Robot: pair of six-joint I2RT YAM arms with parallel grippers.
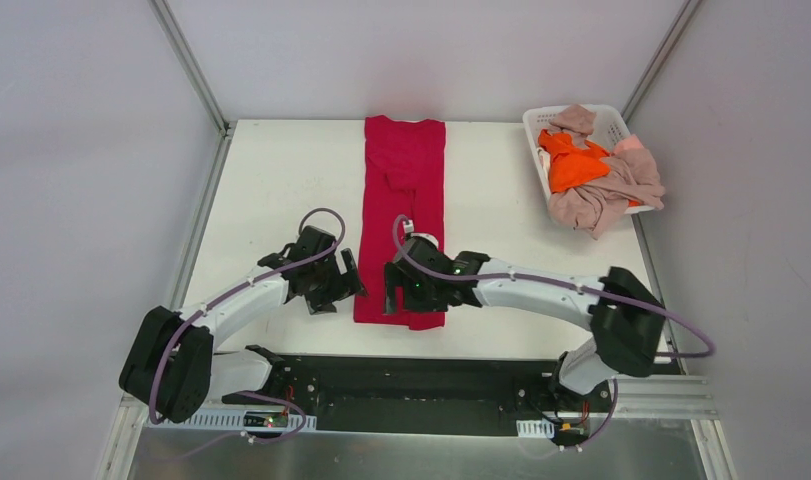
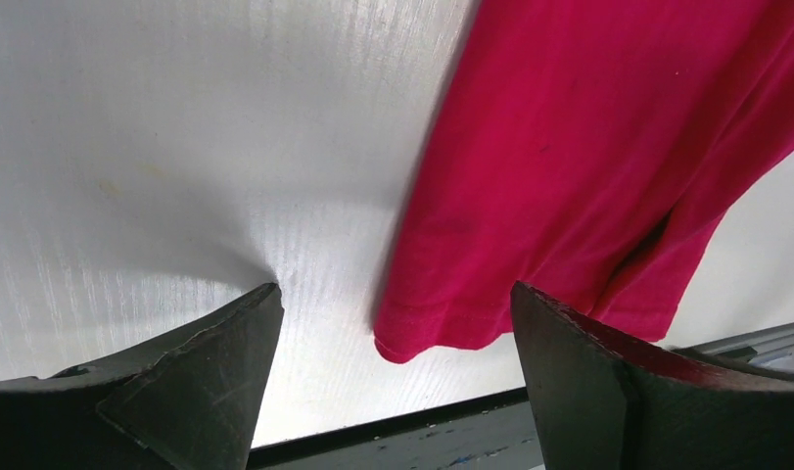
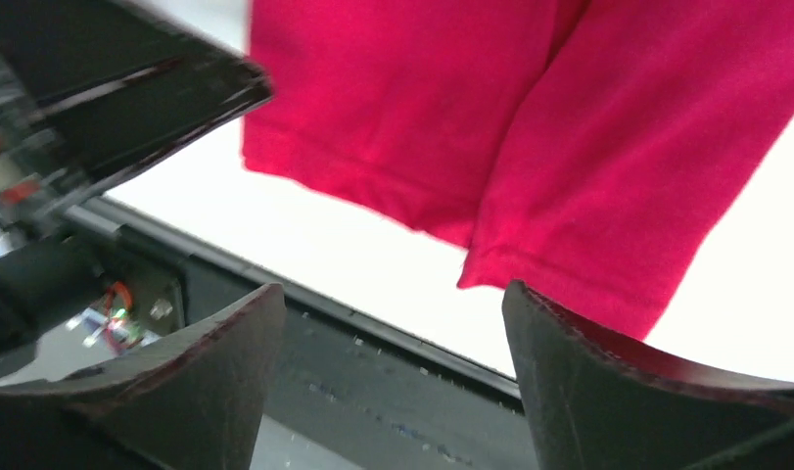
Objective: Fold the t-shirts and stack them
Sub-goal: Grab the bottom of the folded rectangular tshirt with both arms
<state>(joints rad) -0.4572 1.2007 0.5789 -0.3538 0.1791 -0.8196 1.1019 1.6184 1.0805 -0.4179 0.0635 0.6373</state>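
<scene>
While both arms reach in from the near edge, the crimson t-shirt (image 1: 405,170) lies flat down the middle of the white tabletop (image 1: 281,180), folded into a long narrow strip that runs from the far edge almost to the near edge. Left hand (image 1: 349,278) sits just beside the strip's left side at its near end, over bare tabletop. Its wrist view shows the left hand (image 2: 394,294) open, fingers (image 2: 207,382) spread wide, with the shirt's near left hem corner (image 2: 412,338) between them and nothing gripped. Right hand (image 1: 393,298) hangs over the near end of the strip, its arm crossing in from the right. Its wrist view is a bit blurred, but the right hand (image 3: 391,289) is open too, fingers (image 3: 618,392) apart, with two overlapping hemmed layers of red cloth (image 3: 530,186) beyond them. Cannot tell whether either hand touches the cloth. The two hands are close together; the left hand's black body (image 3: 128,88) fills the upper left of the right wrist view.

White plastic basket (image 1: 534,125) stands at the far right corner, well apart from the red shirt. It holds a bright orange t-shirt (image 1: 571,165) bunched among dusty pink-beige shirts (image 1: 606,195), which spill over its near rim onto the tabletop. Black mounting rail (image 1: 421,385) runs along the near edge, under the arm bases
</scene>
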